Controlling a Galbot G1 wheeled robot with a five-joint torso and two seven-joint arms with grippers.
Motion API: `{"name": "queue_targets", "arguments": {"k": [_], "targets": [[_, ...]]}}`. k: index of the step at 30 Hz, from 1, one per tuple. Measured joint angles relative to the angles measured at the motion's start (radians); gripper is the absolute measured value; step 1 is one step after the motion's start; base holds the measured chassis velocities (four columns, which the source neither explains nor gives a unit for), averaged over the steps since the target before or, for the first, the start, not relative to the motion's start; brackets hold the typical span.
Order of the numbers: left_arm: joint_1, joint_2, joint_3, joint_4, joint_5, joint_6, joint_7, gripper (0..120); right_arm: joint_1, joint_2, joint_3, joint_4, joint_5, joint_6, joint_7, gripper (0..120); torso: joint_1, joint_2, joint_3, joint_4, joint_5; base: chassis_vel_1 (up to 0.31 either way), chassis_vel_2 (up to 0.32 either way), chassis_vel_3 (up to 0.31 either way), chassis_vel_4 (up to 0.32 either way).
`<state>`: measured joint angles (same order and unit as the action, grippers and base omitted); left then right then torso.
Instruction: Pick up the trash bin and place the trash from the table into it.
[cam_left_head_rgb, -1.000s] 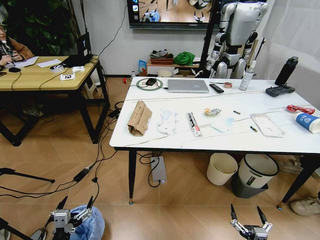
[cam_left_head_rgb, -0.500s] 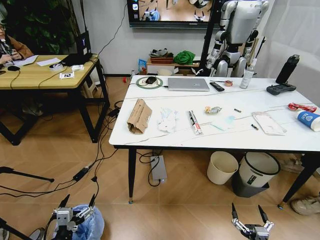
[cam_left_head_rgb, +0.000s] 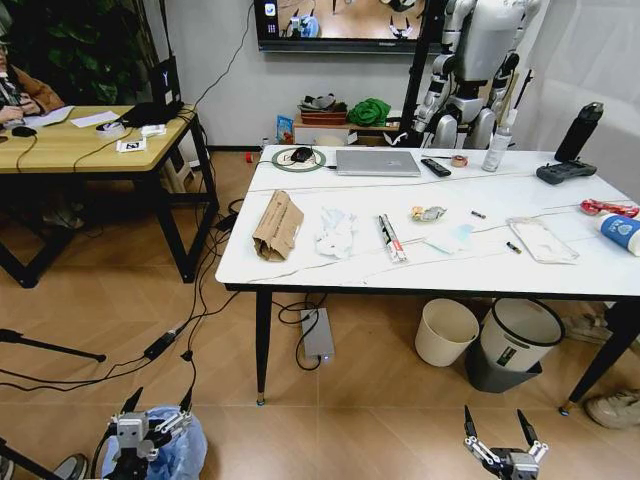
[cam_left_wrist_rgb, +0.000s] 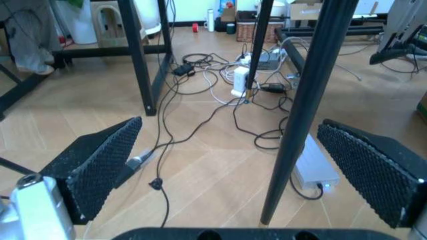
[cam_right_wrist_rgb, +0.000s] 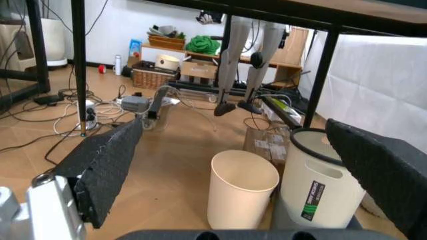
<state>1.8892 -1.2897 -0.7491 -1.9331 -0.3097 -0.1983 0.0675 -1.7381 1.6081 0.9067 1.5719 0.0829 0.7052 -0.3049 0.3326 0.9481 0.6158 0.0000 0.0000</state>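
The trash bin (cam_left_head_rgb: 172, 450), lined with a crinkled light-blue bag, stands on the floor at the lower left. My left gripper (cam_left_head_rgb: 160, 400) is open just above and beside it, holding nothing. My right gripper (cam_left_head_rgb: 494, 415) hangs open low on the right, over bare floor. On the marble table (cam_left_head_rgb: 320, 272) lies the trash: a brown paper bag (cam_left_head_rgb: 278, 225), white tissues (cam_left_head_rgb: 335, 232), a long wrapper (cam_left_head_rgb: 389, 238), a snack wrapper (cam_left_head_rgb: 427, 213), a clear plastic bag (cam_left_head_rgb: 540, 240) and a blue-white cup (cam_left_head_rgb: 622, 232). The left wrist view shows open pads (cam_left_wrist_rgb: 100, 160) facing a black table leg (cam_left_wrist_rgb: 300, 110).
Under the table stand a cream bin (cam_left_head_rgb: 445, 330) (cam_right_wrist_rgb: 241, 187) and a white bin with a black rim (cam_left_head_rgb: 515, 340) (cam_right_wrist_rgb: 320, 185). Cables (cam_left_head_rgb: 190, 320) and a power brick (cam_left_head_rgb: 317, 335) lie on the floor. A wooden desk (cam_left_head_rgb: 80, 140) is at the left, a laptop (cam_left_head_rgb: 376, 162) on the table's far side.
The whole head picture has shifted slightly, so the camera has moved. Both grippers stay open and low, and the bin and table things lie as before.
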Motion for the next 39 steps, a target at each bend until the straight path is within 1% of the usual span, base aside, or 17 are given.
{"name": "queue_targets", "arguments": {"k": [8, 9, 15, 19, 21, 23, 29, 39], "targets": [[0.001, 0.000, 0.000, -0.001, 0.005, 0.004, 0.000, 100, 0.001, 0.000, 0.000, -0.001, 0.000, -0.001, 0.000, 100, -0.017, -0.039, -0.022, 0.0000, 0.0000, 0.000, 0.000, 0.000, 0.000], [0.001, 0.000, 0.000, -0.001, 0.005, 0.004, 0.000, 100, 0.001, 0.000, 0.000, -0.001, 0.000, -0.001, 0.000, 100, -0.017, -0.039, -0.022, 0.0000, 0.0000, 0.000, 0.000, 0.000, 0.000], [0.001, -0.001, 0.001, -0.001, 0.007, 0.006, 0.000, 100, 0.002, 0.000, 0.000, -0.006, 0.000, -0.001, 0.000, 100, -0.032, -0.075, -0.043, 0.0000, 0.0000, 0.000, 0.000, 0.000, 0.000], [0.000, -0.002, 0.001, 0.000, 0.007, 0.007, 0.000, 100, 0.002, 0.000, 0.000, -0.007, 0.000, -0.001, 0.000, 100, -0.037, -0.088, -0.051, 0.0000, 0.0000, 0.000, 0.000, 0.000, 0.000], [-0.001, -0.002, 0.004, 0.002, 0.007, 0.007, 0.000, 100, 0.003, 0.000, 0.000, -0.008, 0.000, -0.001, 0.000, 100, -0.044, -0.103, -0.059, 0.0000, -0.0001, 0.000, 0.000, 0.000, 0.000], [-0.001, -0.002, 0.004, 0.002, 0.007, 0.007, -0.001, 100, 0.003, 0.000, 0.000, -0.009, 0.000, -0.001, 0.000, 100, -0.045, -0.107, -0.062, 0.0000, 0.0000, 0.000, 0.000, 0.000, 0.000], [-0.005, -0.002, 0.006, 0.004, 0.009, 0.011, -0.001, 100, 0.007, 0.000, -0.001, -0.021, 0.000, 0.000, 0.000, 100, -0.060, -0.140, -0.079, 0.0000, 0.0000, 0.000, 0.000, 0.000, 0.000], [-0.012, -0.004, 0.011, 0.006, 0.013, 0.017, -0.003, 100, 0.013, 0.000, -0.002, -0.024, 0.000, -0.003, 0.000, 100, -0.076, -0.180, -0.104, 0.0000, 0.0000, 0.000, 0.000, 0.000, 0.000]]}}
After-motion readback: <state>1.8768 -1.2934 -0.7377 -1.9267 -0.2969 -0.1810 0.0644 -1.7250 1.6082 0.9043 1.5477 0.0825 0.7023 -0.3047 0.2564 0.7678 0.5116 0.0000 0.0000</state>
